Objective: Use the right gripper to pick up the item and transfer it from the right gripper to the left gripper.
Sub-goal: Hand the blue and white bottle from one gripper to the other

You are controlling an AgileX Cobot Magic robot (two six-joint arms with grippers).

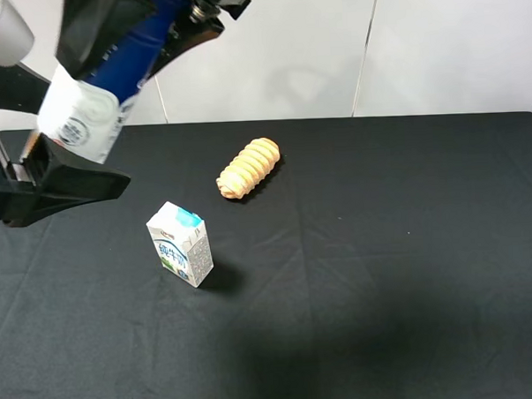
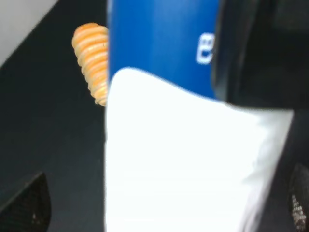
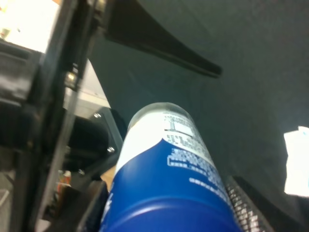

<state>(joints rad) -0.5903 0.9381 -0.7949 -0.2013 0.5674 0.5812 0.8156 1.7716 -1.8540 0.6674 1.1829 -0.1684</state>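
My right gripper (image 1: 140,37) reaches across to the upper left and is shut on the white drink bottle (image 1: 81,115) around its blue label. The bottle hangs tilted, white base pointing down-left; its cap is hidden in the claw. My left gripper (image 1: 66,164) is open just below it, and the bottle's base sits between its spread fingers. In the left wrist view the bottle (image 2: 193,164) fills the frame, with the fingertips (image 2: 29,205) apart at either side. In the right wrist view the bottle (image 3: 164,164) points toward the left gripper's finger (image 3: 164,43).
A ridged golden bread roll (image 1: 249,167) lies at the table's middle back and also shows in the left wrist view (image 2: 91,60). A small white-and-teal milk carton (image 1: 180,244) stands left of centre. The black tablecloth (image 1: 384,265) covers the table.
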